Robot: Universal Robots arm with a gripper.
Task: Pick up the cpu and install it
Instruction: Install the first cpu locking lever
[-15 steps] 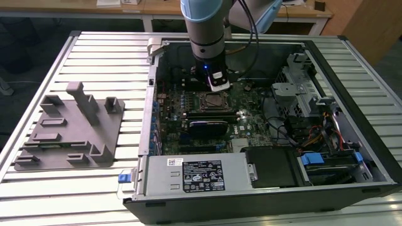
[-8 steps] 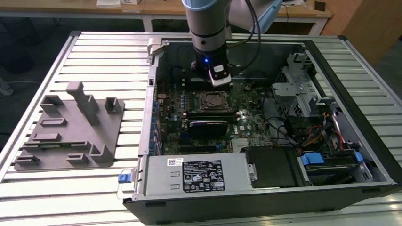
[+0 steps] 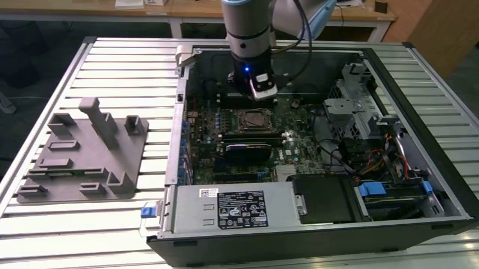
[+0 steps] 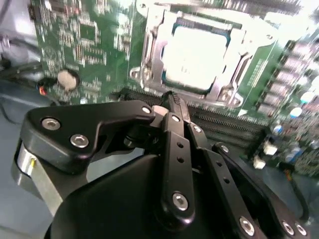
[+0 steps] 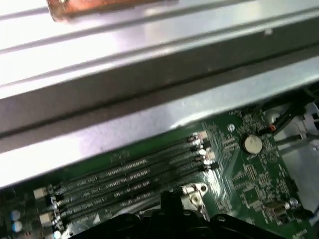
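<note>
The cpu [image 4: 199, 57] lies flat in the motherboard socket [image 4: 149, 64], its pale silver top ringed by the metal frame; in the exterior view it shows as a small square chip [image 3: 253, 119] on the green motherboard [image 3: 299, 145] inside the open computer case [image 3: 419, 168]. The placing step looks done, judging by how squarely the chip sits. Whether the retention frame is latched over it I cannot tell.

The pincer [image 4: 172, 99] hangs just above the board, beside the socket on the memory-slot side, its fingertips drawn together and holding nothing. The memory slots [image 5: 129, 179] run under it in the first wrist view.

The grey plastic tray [image 3: 82, 157] with upright posts stands on the slatted counter [image 3: 134, 67], well apart from the case on the exterior view's left.
</note>
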